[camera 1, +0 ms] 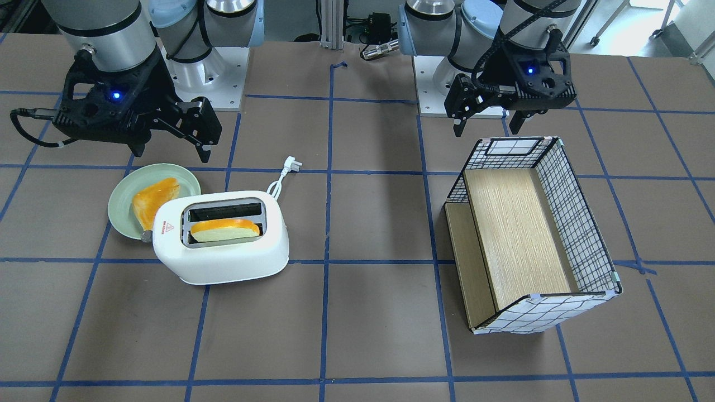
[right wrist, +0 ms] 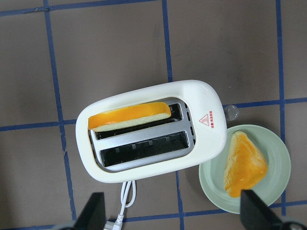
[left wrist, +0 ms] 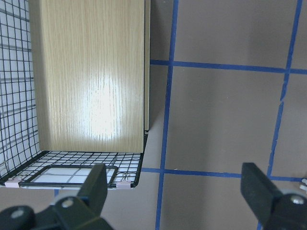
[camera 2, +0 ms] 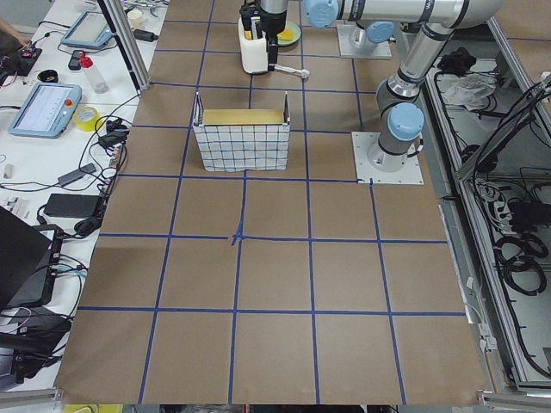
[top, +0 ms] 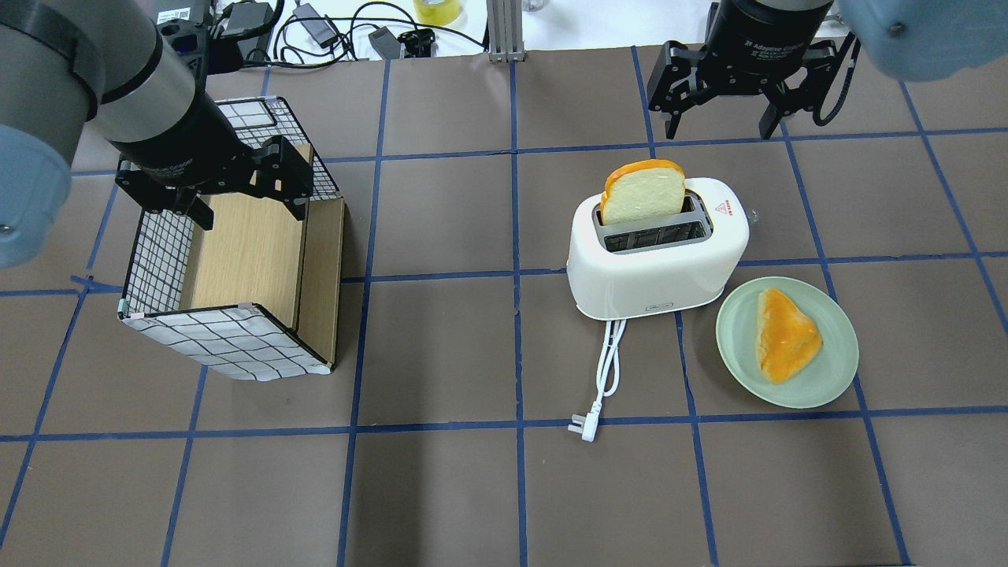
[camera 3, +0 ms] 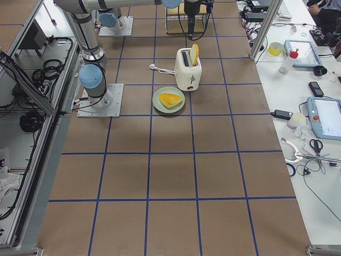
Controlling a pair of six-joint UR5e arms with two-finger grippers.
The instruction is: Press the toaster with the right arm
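Note:
The white two-slot toaster (camera 1: 223, 257) stands on the table, also in the overhead view (top: 654, 276) and the right wrist view (right wrist: 206, 139). A bread slice (top: 642, 193) stands up in one slot; the other slot is empty. A silver knob (right wrist: 232, 111) sits on the end with the red triangle mark. My right gripper (camera 1: 170, 149) is open and empty, high above the toaster and apart from it. It also shows in the overhead view (top: 724, 118) and the right wrist view (right wrist: 172, 196). My left gripper (top: 248, 209) is open over the basket.
A green plate (top: 827, 378) with a second bread piece (top: 783, 335) lies right beside the toaster's knob end. The white cord and plug (top: 587, 425) trail toward the robot. A wire-grid basket (camera 1: 575, 223) with wooden boards stands on the robot's left side.

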